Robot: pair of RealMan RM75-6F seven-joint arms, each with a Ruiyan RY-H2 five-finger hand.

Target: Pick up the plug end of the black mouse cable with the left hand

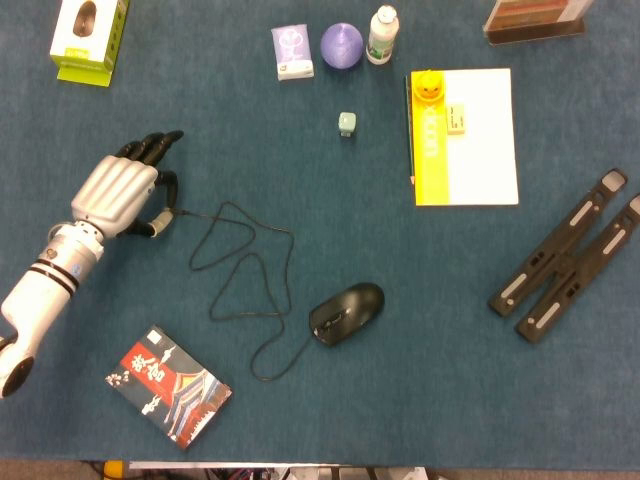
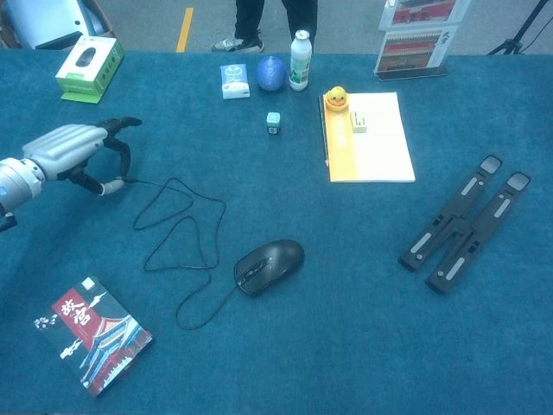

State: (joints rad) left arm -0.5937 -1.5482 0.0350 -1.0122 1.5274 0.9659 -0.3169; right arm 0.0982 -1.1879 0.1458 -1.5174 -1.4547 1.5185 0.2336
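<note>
Left of the mouse (image 1: 346, 311), left hand (image 1: 122, 195) pinches the plug (image 2: 107, 187); lift gently, letting cable (image 1: 240, 270) trail.

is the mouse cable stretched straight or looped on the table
Looped. The black mouse cable winds in several loose curves across the table from the black mouse to its plug end at the left hand.

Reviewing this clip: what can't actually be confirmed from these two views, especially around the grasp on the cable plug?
- Plug end of the black mouse cable: pinched by the left robot hand in both views; how firmly is unclear.
- Left hand's palm side: faces the table in the head view, unseen.
- Right hand: in neither view.
- Text on the green box and the booklet: too small to read.
- Display stand: cut off by the head view's top edge.
</note>
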